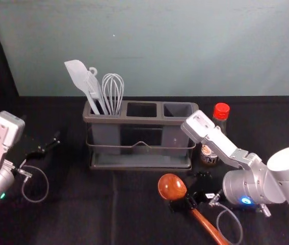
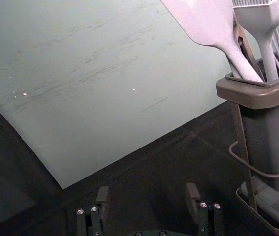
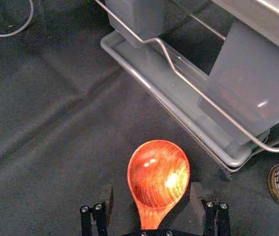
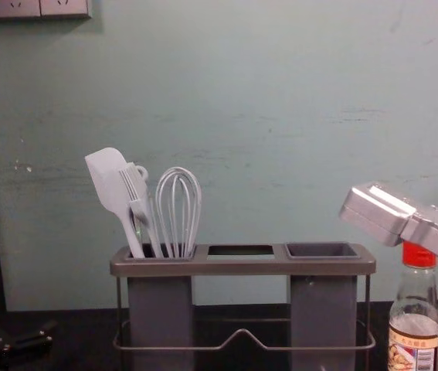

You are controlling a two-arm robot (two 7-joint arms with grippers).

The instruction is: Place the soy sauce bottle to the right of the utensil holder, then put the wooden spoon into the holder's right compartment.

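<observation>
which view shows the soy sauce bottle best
The chest view, showing the soy sauce bottle side-on: red cap, neck and label. In the head view, the right arm partly hides it; the right wrist view catches part of its label.

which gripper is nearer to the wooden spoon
Right. The right gripper is at the wooden spoon, its open fingers on either side of it; the left gripper is farther off, beyond the left end of the utensil holder.

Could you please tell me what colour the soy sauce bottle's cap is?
The cap is red, clearest in the head view.
</observation>
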